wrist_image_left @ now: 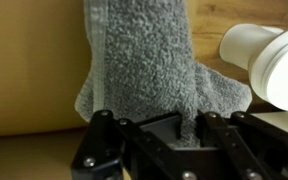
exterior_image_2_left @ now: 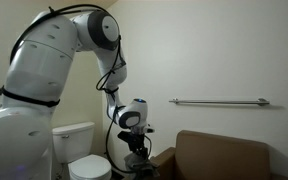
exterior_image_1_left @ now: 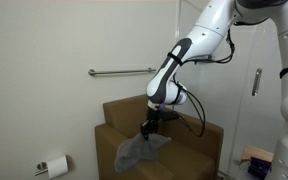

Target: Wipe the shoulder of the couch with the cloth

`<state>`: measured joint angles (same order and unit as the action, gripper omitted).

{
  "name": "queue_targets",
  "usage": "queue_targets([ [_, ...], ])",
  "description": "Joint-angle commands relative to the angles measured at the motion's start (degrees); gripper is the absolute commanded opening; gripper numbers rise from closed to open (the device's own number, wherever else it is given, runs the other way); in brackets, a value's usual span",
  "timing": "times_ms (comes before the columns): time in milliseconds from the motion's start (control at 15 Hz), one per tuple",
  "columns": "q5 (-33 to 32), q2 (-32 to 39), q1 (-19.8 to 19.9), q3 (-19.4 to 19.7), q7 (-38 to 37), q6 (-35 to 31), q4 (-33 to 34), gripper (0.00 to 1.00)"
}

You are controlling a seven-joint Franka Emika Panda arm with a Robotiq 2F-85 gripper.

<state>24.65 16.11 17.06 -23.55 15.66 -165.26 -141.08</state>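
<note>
The tan-brown couch (exterior_image_1_left: pixel 199 145) stands against the wall and also shows at the lower right in an exterior view (exterior_image_2_left: pixel 224 155). My gripper (exterior_image_1_left: pixel 150 124) hovers over it, shut on the top of the grey cloth (exterior_image_1_left: pixel 139 150), which hangs down towards the armrest and seat. In the wrist view the cloth (wrist_image_left: pixel 144 60) spreads upward from the gripper (wrist_image_left: pixel 189 126), pinched between the black fingers (wrist_image_left: pixel 212 128), with the couch's tan surface (wrist_image_left: pixel 24 70) behind it. From the side, the gripper (exterior_image_2_left: pixel 136 152) is just left of the couch; the cloth shows below it there.
A white toilet (exterior_image_2_left: pixel 79 160) stands close beside the couch, and its white rim (wrist_image_left: pixel 269 60) shows in the wrist view. A metal grab bar (exterior_image_1_left: pixel 119 71) runs along the wall above the couch. A toilet paper roll (exterior_image_1_left: pixel 54 166) hangs low on the wall.
</note>
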Motion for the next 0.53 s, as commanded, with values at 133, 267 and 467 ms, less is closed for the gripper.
queue_targets([
  [133,7.55,1.84,-1.49,0.51,7.85,6.53,-2.20,0.04],
  [267,4.93,2.58,-3.45,3.41,5.46,7.56,-2.25,0.04],
  [467,1.75,4.34,-6.07,8.11,3.03,8.54,-2.05,0.04],
])
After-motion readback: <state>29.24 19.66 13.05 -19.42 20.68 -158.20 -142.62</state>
